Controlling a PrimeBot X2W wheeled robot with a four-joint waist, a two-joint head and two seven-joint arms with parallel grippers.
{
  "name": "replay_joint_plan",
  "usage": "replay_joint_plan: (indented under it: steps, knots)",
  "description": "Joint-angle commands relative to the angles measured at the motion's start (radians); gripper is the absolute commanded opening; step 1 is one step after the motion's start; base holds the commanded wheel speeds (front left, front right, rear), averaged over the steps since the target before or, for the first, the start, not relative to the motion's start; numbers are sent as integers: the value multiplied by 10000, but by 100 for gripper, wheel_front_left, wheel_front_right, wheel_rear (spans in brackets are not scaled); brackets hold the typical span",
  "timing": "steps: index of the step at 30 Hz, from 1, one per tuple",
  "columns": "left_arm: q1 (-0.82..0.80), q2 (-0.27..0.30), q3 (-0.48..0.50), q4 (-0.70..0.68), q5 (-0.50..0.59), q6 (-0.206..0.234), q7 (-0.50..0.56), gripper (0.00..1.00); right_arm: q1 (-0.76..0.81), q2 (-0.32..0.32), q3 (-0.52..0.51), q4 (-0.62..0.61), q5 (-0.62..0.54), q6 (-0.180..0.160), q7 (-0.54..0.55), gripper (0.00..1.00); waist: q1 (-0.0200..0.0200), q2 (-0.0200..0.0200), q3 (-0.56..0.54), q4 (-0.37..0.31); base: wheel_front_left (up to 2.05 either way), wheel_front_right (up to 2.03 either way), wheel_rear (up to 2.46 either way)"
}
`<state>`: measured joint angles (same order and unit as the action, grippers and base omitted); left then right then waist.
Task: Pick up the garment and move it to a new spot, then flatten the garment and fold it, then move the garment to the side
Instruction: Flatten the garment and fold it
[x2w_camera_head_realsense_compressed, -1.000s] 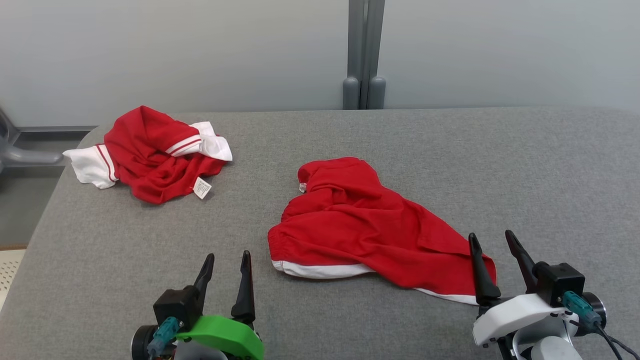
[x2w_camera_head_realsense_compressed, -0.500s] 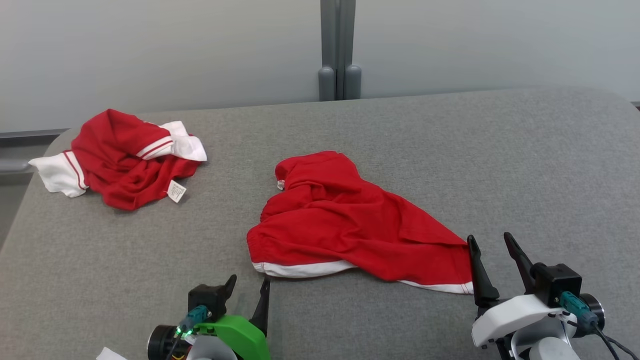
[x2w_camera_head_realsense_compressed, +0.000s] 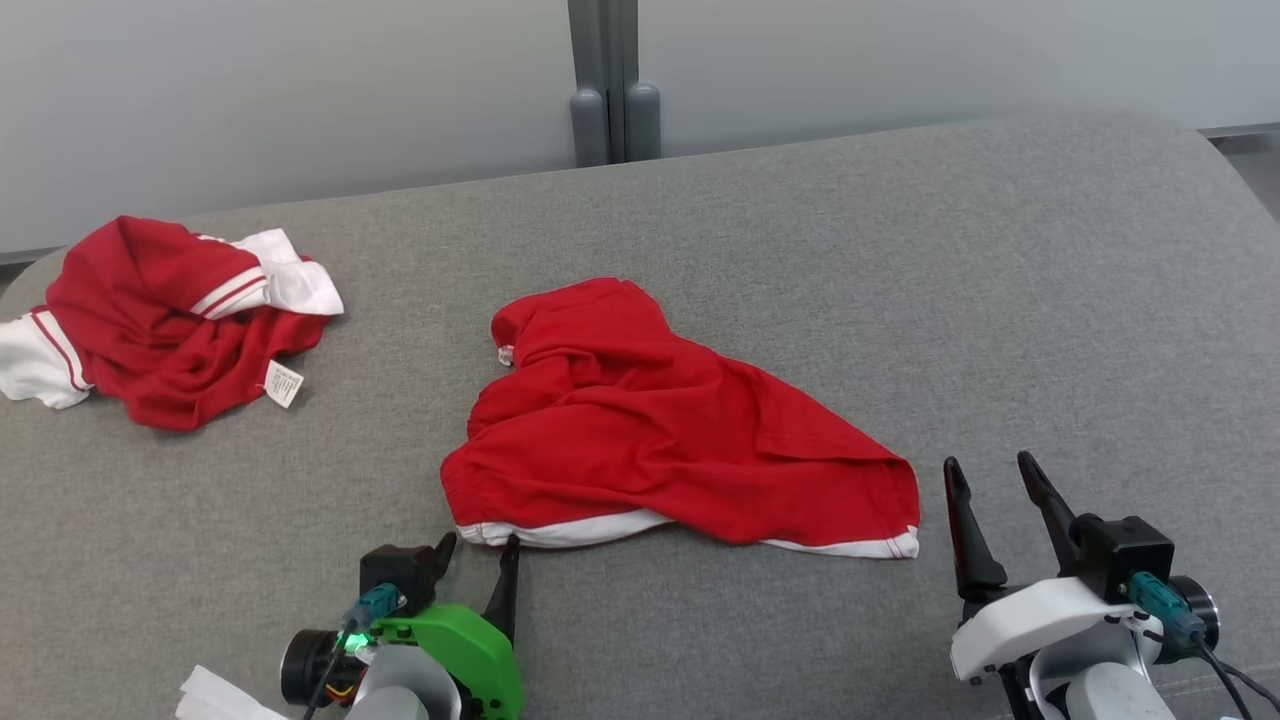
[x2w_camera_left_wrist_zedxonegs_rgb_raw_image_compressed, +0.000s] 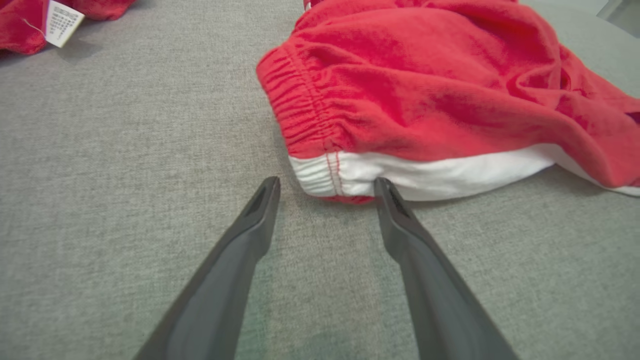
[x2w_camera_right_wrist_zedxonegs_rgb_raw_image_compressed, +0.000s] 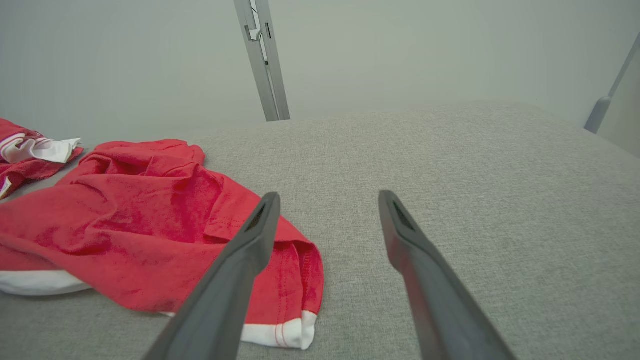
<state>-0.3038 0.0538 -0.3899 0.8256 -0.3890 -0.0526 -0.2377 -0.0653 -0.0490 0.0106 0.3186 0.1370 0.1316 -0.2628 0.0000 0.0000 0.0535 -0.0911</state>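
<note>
Red shorts (x2w_camera_head_realsense_compressed: 660, 440): crumpled, centre of grey table (x2w_camera_head_realsense_compressed: 900, 250). Left gripper (x2w_camera_head_realsense_compressed: 480, 542): jaws spread, at the shorts' 7 o'clock (tips flanking the white-hemmed corner). Right gripper (x2w_camera_head_realsense_compressed: 988, 462): jaws spread, at their 4 o'clock, just beside.

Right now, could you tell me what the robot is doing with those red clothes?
The robot is lining up to grasp the crumpled red shorts on the grey pad. Its left gripper is open at their near white-edged corner, nothing gripped yet. The right gripper is open beside the other corner, apart from it. Another red-and-white garment lies bunched far left.
</note>
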Motion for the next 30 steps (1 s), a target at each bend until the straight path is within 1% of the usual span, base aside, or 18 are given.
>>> replay_joint_plan:
  steps: [1,3,4,7,8,10,12,13,18,24,29,30]
  knots:
    - [-235,26,-26,60,-150,-64,-100,82,-47,-26,-46,35,-61,-18,-30,100,0,0,12,-26,0,0,0]
    - [-262,11,-116,81,-156,-117,-150,56,21,-26,-90,73,-84,-18,-30,100,0,0,-1,-28,0,0,0]
    - [-269,9,-133,57,-175,-138,-191,50,66,-26,-111,105,-115,-18,-30,100,0,0,-5,-26,0,0,0]
    - [-283,-7,-187,-23,-218,-221,-239,42,214,-26,-130,280,-276,-18,-30,100,0,0,-36,-15,0,0,0]
    - [-277,-10,-206,-44,-221,-247,-255,38,240,-28,-141,368,-353,-18,-30,100,0,0,-47,-13,0,0,0]
    - [-251,-15,-239,-80,-260,-279,-280,26,305,-25,-82,577,-496,-18,-30,100,0,0,-64,-9,0,0,0]
    - [-212,-18,-255,-138,-304,-288,-286,6,426,-22,75,878,-684,-18,-30,100,0,0,-91,-9,0,0,0]
    - [-195,-17,-244,-201,-312,-292,-288,0,467,-22,170,1019,-774,-18,-28,100,0,0,-98,-6,0,0,0]
    - [59,-21,-152,-646,-314,-224,-286,0,405,-22,517,1679,-1536,-18,-28,100,0,0,-100,31,0,0,0]
    - [283,-19,-105,-1083,-310,-149,-279,0,-177,-26,791,2434,-2365,-18,-28,100,0,0,-27,134,0,0,0]
    - [275,-19,-162,-1309,-272,-111,-280,0,-716,-31,684,3086,-2697,-18,-29,100,0,0,137,323,0,0,0]
    - [252,-19,-173,-1351,-261,-106,-281,0,-847,-26,629,3204,-2729,-18,-29,98,0,0,187,371,0,0,0]
